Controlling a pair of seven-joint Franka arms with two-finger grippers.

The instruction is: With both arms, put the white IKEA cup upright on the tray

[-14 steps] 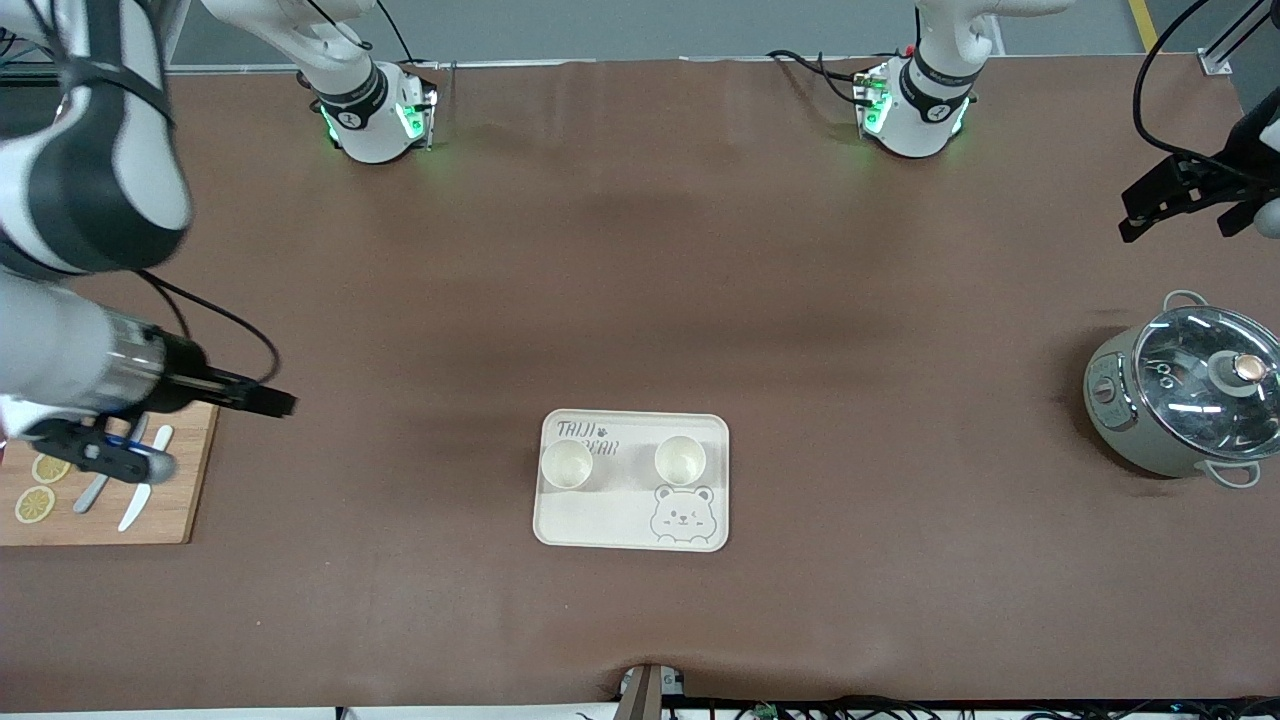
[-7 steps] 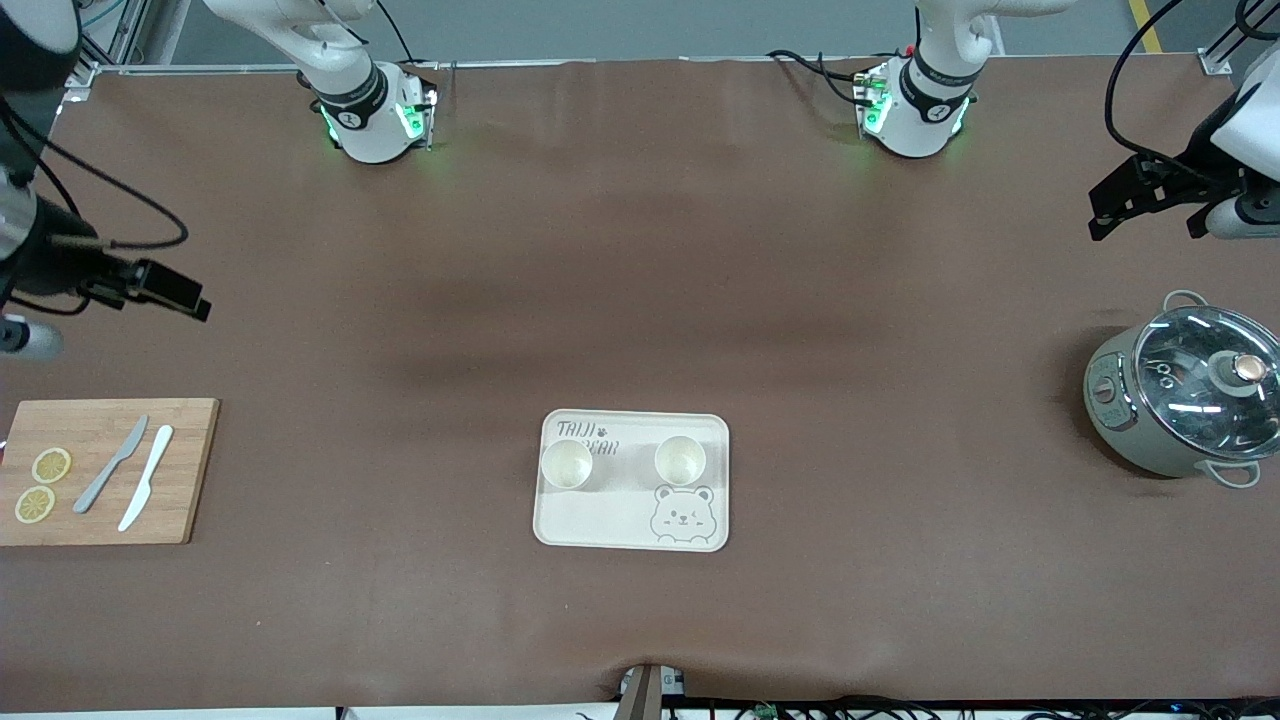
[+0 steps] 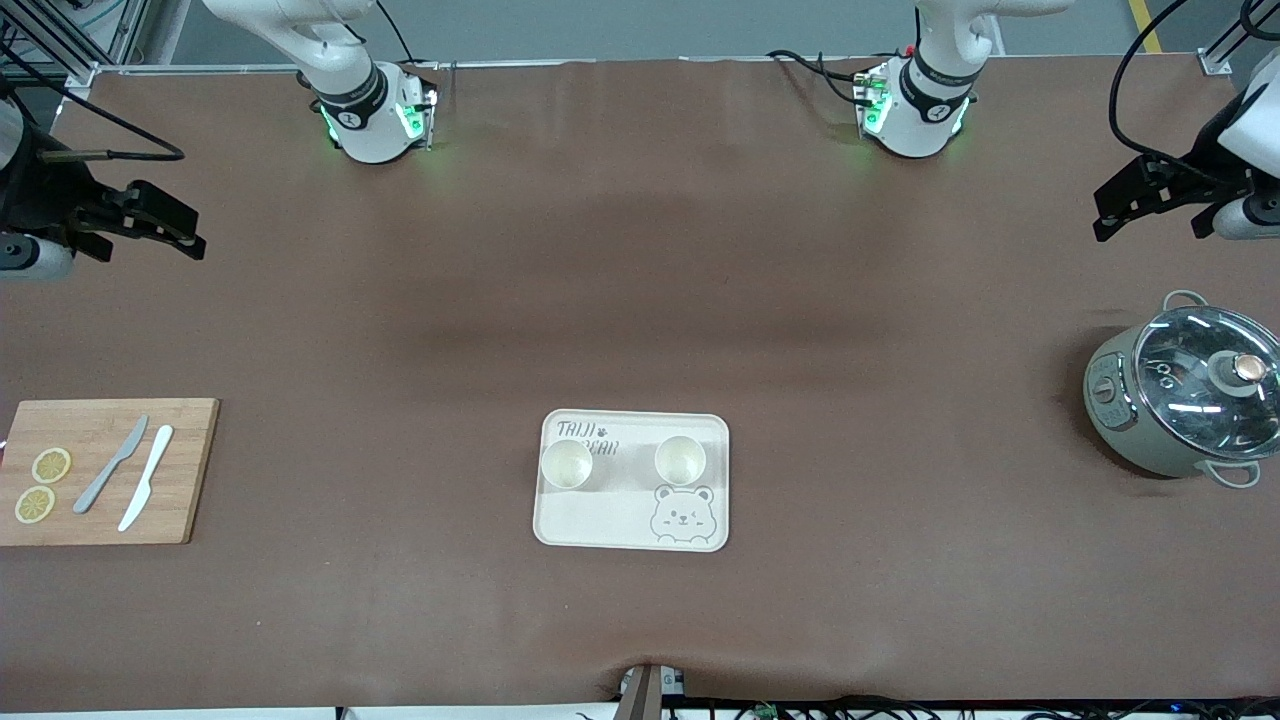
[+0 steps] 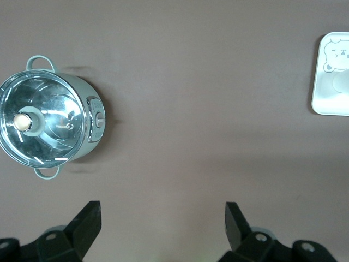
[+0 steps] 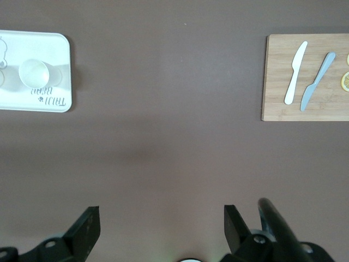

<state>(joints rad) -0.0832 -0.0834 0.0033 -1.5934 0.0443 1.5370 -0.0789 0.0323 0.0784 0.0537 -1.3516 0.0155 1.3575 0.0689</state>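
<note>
The cream tray [image 3: 620,522] with its bear drawing lies mid-table, near the front camera. Two white cups stand upright on it, side by side: one [image 3: 566,464] toward the right arm's end, the other [image 3: 680,459] toward the left arm's end. My right gripper [image 3: 182,230] hangs open and empty over bare table at the right arm's end. In its wrist view [image 5: 161,219] the tray [image 5: 64,54] and one cup [image 5: 34,72] show far off. My left gripper [image 3: 1106,213] hangs open and empty over bare table at the left arm's end; its wrist view [image 4: 162,216] shows the tray's corner [image 4: 322,101].
A wooden cutting board [image 3: 190,470] with two knives [image 3: 130,478] and lemon slices [image 3: 42,484] lies at the right arm's end. A grey-green pot with a glass lid [image 3: 1185,390] stands at the left arm's end. Brown table surface lies between these and the tray.
The right arm has swung off the cutting board and drawn back toward the robots' bases. The left gripper shifted only slightly. Cups and tray have not moved.
</note>
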